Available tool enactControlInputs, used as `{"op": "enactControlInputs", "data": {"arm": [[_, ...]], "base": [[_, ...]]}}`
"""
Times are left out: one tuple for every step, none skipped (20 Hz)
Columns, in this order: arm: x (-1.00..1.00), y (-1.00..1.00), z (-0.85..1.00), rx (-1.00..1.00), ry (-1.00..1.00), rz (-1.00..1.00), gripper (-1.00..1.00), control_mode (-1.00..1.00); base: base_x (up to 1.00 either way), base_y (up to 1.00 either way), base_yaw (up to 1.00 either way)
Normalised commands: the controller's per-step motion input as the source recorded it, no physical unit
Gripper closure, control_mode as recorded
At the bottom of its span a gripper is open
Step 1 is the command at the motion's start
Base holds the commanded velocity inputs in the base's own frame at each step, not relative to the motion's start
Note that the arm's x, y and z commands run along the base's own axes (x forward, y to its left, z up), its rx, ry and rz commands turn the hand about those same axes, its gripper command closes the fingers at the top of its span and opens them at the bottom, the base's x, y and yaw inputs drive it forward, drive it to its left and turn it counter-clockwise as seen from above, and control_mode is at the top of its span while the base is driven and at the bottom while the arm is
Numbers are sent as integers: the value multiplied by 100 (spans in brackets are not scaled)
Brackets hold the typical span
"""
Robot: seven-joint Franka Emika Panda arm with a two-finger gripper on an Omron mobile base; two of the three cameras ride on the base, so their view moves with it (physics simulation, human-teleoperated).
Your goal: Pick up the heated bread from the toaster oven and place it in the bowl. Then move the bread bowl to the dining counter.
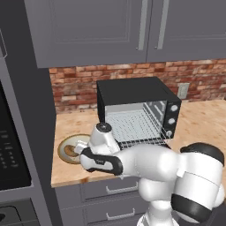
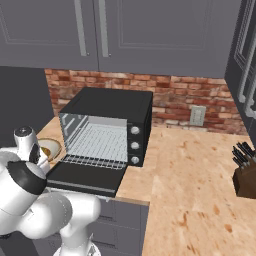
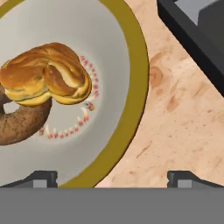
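The tool (image 3: 111, 177) is spread wide, empty, above the cream, olive-rimmed shallow bowl (image 3: 131, 65) holding the golden twisted bread (image 3: 48, 74); the rim should be gripped squarely

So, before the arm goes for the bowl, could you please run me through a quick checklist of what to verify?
1. Heated bread in the bowl: ok, the golden bun lies inside, on a darker brown ring of food.
2. Toaster oven rack cleared: ok, the wire rack looks bare and the door hangs open.
3. Gripper free: ok, the fingertips stand wide apart with nothing between them.
4. Gripper lined up on the rim: cannot tell; the rim runs between the fingertips in the hand view, but the height above it is unclear.
5. Bowl clear of the oven door: ok, bare counter lies between them.
6. Route to the dining counter: cannot tell.
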Motion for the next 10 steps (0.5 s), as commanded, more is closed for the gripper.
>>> {"op": "enactControlInputs", "data": {"arm": [[-12,-25,7,10,-1,-4,-100,-100],[-36,-49,19,11,0,-9,-100,-100],[-31,-39,25,11,0,-10,-100,-100],[-9,-13,8,7,-1,-9,-100,-100],[0,0,0,5,0,-8,-100,-100],[6,0,0,3,-1,-5,-100,-100],[20,0,0,1,-1,-5,-100,-100],[21,0,0,0,0,-5,-100,-100],[22,1,-9,0,0,-4,-100,-100],[24,2,-15,0,0,-4,-100,-100]], "base": [[0,0,0],[0,0,0],[0,0,0],[0,0,0],[0,0,0],[0,0,0],[0,0,0],[0,0,0],[0,0,0],[0,0,0]]}}
